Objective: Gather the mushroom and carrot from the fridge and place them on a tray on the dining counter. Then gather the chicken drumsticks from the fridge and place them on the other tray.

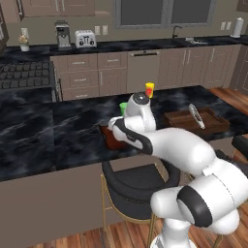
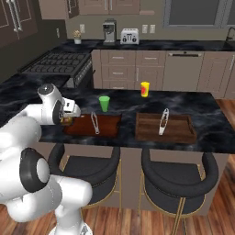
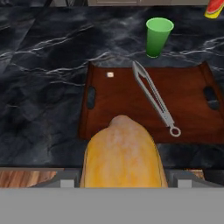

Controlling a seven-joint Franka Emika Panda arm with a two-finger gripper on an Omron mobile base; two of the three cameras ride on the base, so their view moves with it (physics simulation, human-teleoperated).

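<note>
My gripper (image 3: 124, 180) is shut on a golden-brown chicken drumstick (image 3: 122, 153), which bulges up between the finger tips. It hangs over the near left edge of a brown wooden tray (image 3: 118, 105) on the dining counter (image 3: 43, 87). In the right base view the gripper (image 2: 68, 119) sits at the left end of that tray (image 2: 108, 126), with a bit of the drumstick (image 2: 67, 121) showing under the hand. Metal tongs (image 3: 154, 98) and a tiny pale speck (image 3: 110, 75) lie on the tray. The mushroom, carrot and fridge are out of view.
A second brown tray (image 2: 147, 128) with tongs (image 2: 163, 121) lies to the right. A green cup (image 2: 104, 103) and a yellow-red cup (image 2: 145, 89) stand behind the trays. Two black stools (image 2: 176, 176) stand at the counter's near side. My arm hides part of the left tray (image 1: 110, 139).
</note>
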